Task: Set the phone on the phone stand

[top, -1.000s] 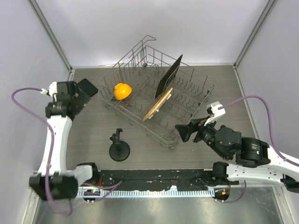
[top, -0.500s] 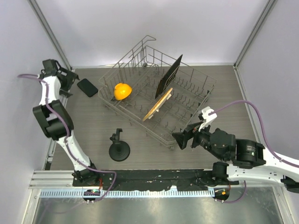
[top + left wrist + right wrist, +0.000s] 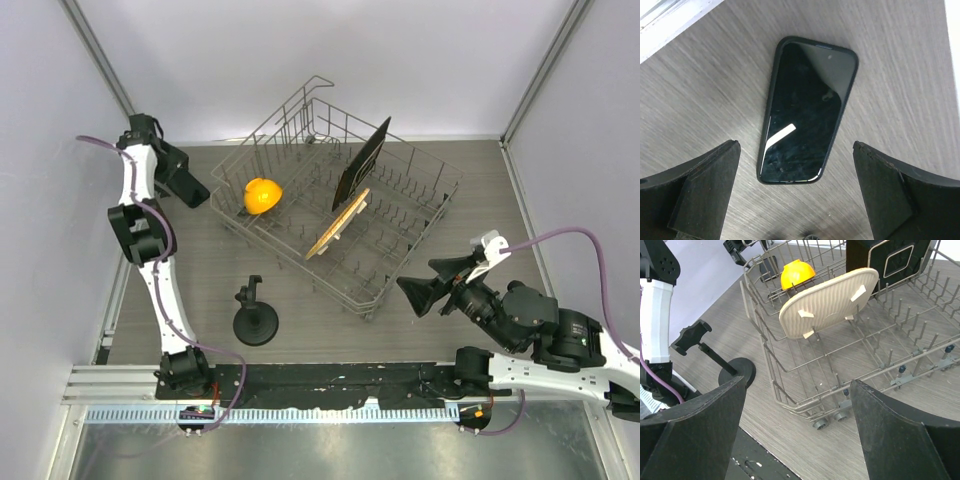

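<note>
From above: my left tool [image 3: 190, 186] hangs at the far left corner, the phone stand [image 3: 255, 318] sits nearer, and my right tool [image 3: 428, 282] is near right. Left wrist: jaws apart, the phone [image 3: 807, 112] flat on the surface [image 3: 900, 75] between them. Right wrist: jaws apart, empty, facing the wire rack [image 3: 805, 406].

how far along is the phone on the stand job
Nothing is done yet: the phone lies flat on the table, ungripped. In hand: the left end effector hovers open above it, fingers either side. Left: grasp it, carry it to the empty phone stand and seat it.
</note>
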### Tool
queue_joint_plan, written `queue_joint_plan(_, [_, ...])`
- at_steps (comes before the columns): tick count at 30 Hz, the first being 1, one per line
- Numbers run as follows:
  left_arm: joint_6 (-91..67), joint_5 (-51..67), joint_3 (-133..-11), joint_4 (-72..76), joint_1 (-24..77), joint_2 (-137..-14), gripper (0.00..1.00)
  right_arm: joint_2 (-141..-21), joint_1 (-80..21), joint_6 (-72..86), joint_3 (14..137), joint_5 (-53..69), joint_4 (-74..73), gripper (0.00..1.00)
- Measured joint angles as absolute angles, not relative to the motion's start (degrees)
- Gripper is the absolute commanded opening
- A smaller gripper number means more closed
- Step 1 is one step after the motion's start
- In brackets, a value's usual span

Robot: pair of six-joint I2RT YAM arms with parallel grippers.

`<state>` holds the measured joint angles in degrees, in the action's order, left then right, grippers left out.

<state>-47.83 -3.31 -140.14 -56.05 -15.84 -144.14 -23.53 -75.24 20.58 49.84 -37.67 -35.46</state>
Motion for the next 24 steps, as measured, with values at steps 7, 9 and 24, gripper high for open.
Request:
queue_joint_plan(7, [-45.9, -13.7, -139.3, -58.0, -12.3, -144.2, 1.0, -23.2, -75.2, 19.3, 50.0, -39.9, -35.9, 0.89])
queue_joint_plan(9, [-44.9, -16.6, -139.3, -58.1, -10.9, -144.2, 1.0, -23.2, -75.2, 19.1, 50.0, -40.6, -36.0, 0.89])
queue_joint_plan(24, [-44.1, -18.7, -140.0, -60.0, -8.1, -148.4, 1.0, -20.8, -75.2, 18.3, 50.0, -41.9, -36.5, 0.89])
